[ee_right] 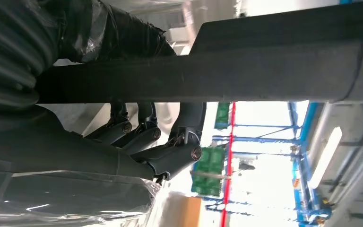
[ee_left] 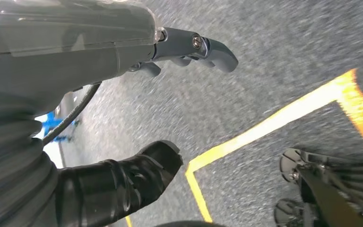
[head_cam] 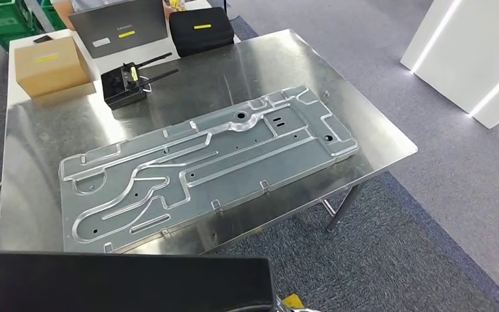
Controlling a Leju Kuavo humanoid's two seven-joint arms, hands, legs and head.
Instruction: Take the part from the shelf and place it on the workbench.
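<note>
A black flat panel (head_cam: 123, 283) runs along the near edge of the head view, in front of the workbench (head_cam: 377, 117). In the right wrist view my right hand (ee_right: 142, 142) grips this dark panel (ee_right: 274, 61), fingers curled under its edge and thumb on the other side. A large silver stamped metal plate (head_cam: 208, 166) with raised channels lies flat across the middle of the steel workbench. My left hand (ee_left: 123, 52) hangs over grey floor, its fingers (ee_left: 208, 47) stretched out and its thumb (ee_left: 142, 170) apart, holding nothing.
At the bench's far end stand a cardboard box (head_cam: 51, 65), a black device with two antennas (head_cam: 125, 86), a grey laptop (head_cam: 122, 26) and a black case (head_cam: 201, 30). Green crates (head_cam: 6, 16) lie behind. A white structure (head_cam: 474, 58) stands far right. Yellow floor tape (ee_left: 274, 123) runs below my left hand.
</note>
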